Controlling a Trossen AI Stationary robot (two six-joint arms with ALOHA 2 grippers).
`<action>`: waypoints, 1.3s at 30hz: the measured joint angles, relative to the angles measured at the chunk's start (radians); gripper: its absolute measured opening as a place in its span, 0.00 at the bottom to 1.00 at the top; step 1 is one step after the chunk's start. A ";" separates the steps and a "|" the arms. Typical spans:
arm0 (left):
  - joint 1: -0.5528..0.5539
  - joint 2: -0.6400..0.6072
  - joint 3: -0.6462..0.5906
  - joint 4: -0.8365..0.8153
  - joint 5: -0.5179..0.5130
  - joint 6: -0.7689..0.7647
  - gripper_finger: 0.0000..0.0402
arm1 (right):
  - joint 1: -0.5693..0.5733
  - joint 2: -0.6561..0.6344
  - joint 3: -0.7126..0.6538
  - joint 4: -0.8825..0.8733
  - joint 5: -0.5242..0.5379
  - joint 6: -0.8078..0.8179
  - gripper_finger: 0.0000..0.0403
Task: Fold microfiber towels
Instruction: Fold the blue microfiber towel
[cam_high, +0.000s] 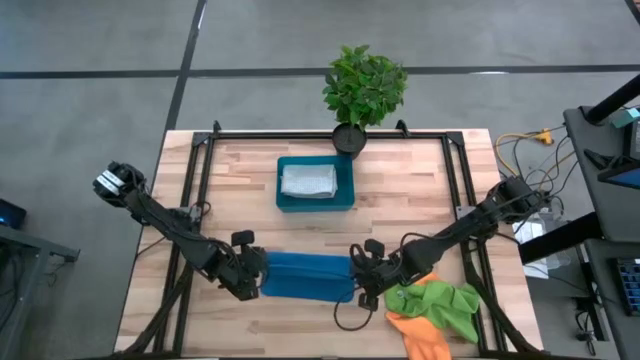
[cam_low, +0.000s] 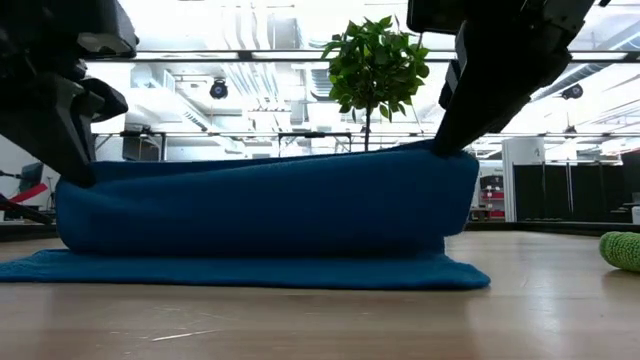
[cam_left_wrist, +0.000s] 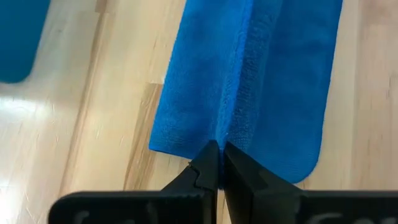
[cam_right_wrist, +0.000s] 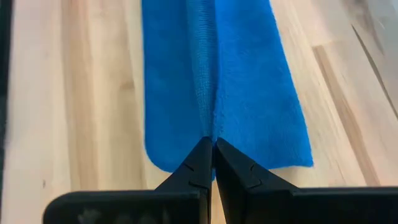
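Note:
The bright blue towel (cam_high: 305, 276) lies near the table's near edge, between my two grippers. Its lower part rests flat on the wood (cam_low: 250, 270); an upper part stands raised between the grippers (cam_low: 270, 200). My left gripper (cam_high: 252, 278) is shut on its left end, my right gripper (cam_high: 358, 280) on its right end. The grey-white towel (cam_high: 308, 181) lies in the blue tray (cam_high: 283, 199). The lime green towel (cam_high: 445, 302) and the orange towel (cam_high: 420, 333) lie crumpled at the near right. My left gripper pinches a raised ridge of the blue towel at its left end (cam_left_wrist: 219, 135) between both fingers; edges or a fold, I cannot tell. The fingers slant down from the table's left. The held part is lifted, the rest lies on the table. My right gripper pinches the raised ridge at the towel's right end (cam_right_wrist: 211, 132) between both fingers; edges or a fold, I cannot tell. The fingers slant down from the table's right. The cloth runs nearly straight between the two grippers, its lower part on the table.
A potted plant (cam_high: 362, 90) stands at the far edge behind the tray. Black frame rails (cam_high: 195, 180) run along the table's left, right and far sides. Bare wood (cam_high: 300, 330) lies between the towel and the near edge.

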 joint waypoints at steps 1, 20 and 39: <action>-0.005 0.005 0.000 -0.001 -0.007 0.003 0.00 | 0.000 0.000 -0.005 0.014 0.000 -0.006 0.02; -0.079 0.055 0.002 0.033 0.023 0.211 0.00 | 0.044 0.101 -0.017 0.118 -0.028 -0.065 0.02; -0.078 0.035 0.003 0.026 0.121 0.236 0.13 | 0.035 0.089 -0.016 0.195 -0.102 -0.004 0.28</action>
